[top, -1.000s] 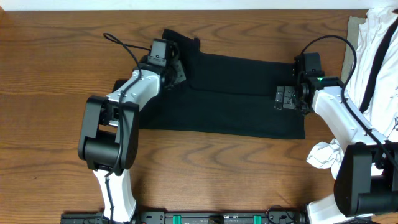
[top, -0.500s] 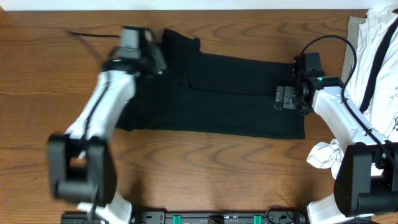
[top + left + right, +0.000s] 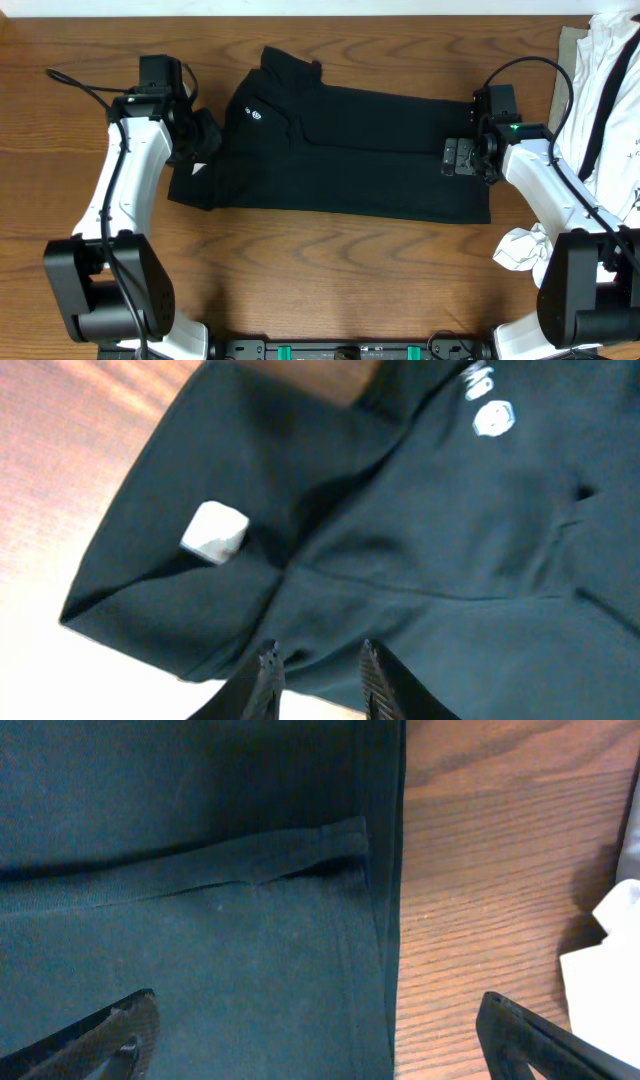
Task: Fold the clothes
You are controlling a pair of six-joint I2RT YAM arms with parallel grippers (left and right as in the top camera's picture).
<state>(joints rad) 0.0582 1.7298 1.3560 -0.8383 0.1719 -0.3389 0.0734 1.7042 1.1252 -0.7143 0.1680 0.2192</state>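
Note:
The clothes, a black garment with a small white logo, lie spread flat across the table's middle. My left gripper hovers at the garment's left end. In the left wrist view its fingertips stand a little apart, and my left gripper is open over a dark fold near a white tag. My right gripper hangs wide open over the garment's right end. In the right wrist view, my right gripper straddles the hem with nothing held.
White garments with black straps are piled at the far right edge. A crumpled white cloth lies beside the right arm. Bare wooden table runs along the front, below the garment.
My left arm swung left from the garment's upper middle, drawing the left part of the cloth outward, and its jaws have parted. The right arm has not moved.

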